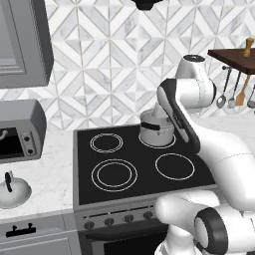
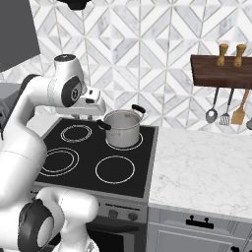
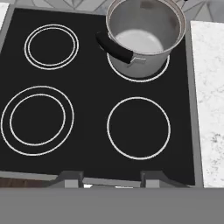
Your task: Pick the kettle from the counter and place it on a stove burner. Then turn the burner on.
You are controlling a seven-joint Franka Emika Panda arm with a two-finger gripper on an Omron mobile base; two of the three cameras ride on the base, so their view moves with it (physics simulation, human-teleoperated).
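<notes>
The small pale grey kettle (image 1: 14,191) with its thin dark handle stands on the white marble counter (image 1: 55,164) left of the cooktop, far from my hand. The stove burner (image 1: 114,175), the widest double-ringed circle, lies at the front left of the black glass; it also shows in the hand view (image 3: 37,120) and the right base view (image 2: 58,161). My gripper (image 3: 113,180) hovers above the cooktop's middle, looking down, its fingertips (image 3: 70,178) wide apart, open with nothing between them. The hand (image 2: 91,106) hangs beside the pot.
A taller steel pot (image 1: 156,128) with black handles sits on the rear right ring. A grey toaster oven (image 1: 20,132) stands at the back left. Knobs (image 1: 119,219) line the stove front. A wooden shelf (image 2: 221,74) with hanging utensils is on the right wall.
</notes>
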